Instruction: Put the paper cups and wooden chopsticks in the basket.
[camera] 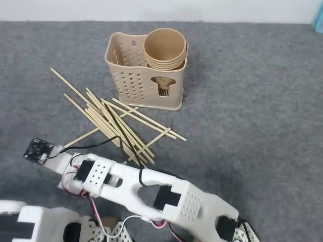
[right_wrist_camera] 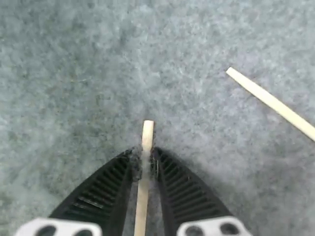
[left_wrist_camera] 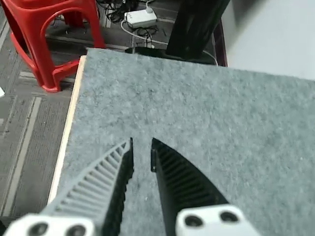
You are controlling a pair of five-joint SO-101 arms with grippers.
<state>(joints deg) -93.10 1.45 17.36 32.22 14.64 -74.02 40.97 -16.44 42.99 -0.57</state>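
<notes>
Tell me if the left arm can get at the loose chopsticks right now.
Probably not directly. The left gripper hangs empty over bare table near its edge, and the right arm stretches across in front of the chopsticks, so it would likely have to go around.

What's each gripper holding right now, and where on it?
Right gripper pinches one wooden chopstick near its end. Left gripper holds nothing.

Red stool [left_wrist_camera: 49, 9]; white power strip [left_wrist_camera: 141, 18]

chopsticks [camera: 121, 128] are bare wood, basket [camera: 131, 80] matt plastic
</notes>
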